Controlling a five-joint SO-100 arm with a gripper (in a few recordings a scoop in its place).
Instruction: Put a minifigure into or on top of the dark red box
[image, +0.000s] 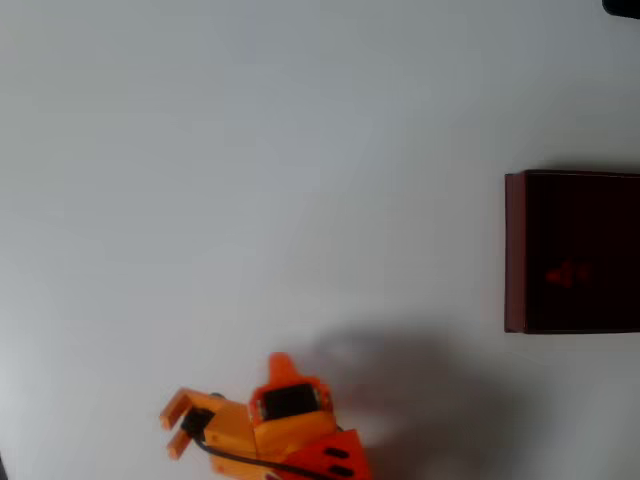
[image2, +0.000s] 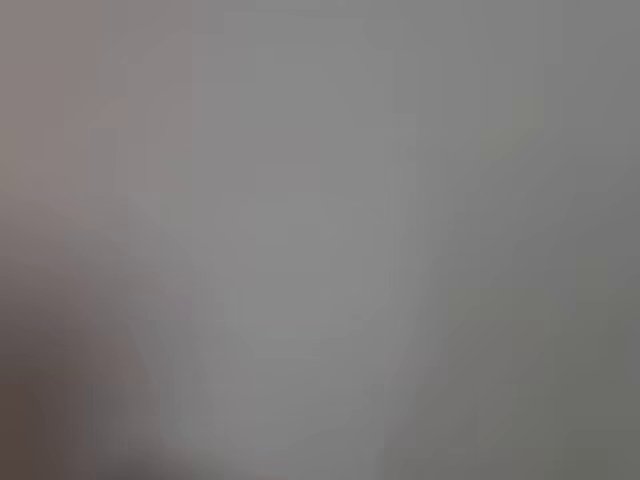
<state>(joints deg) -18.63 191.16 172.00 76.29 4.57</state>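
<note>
A: What carries everything?
B: A plain white bench.
A: What lies on it?
B: A dark red box at three o'clock, cut off by the overhead view's edge.

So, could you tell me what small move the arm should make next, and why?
Probably none beyond staying clear: the minifigure already lies inside the dark red box, and the gripper sits open and empty at the table's lower edge, far from it.
</note>
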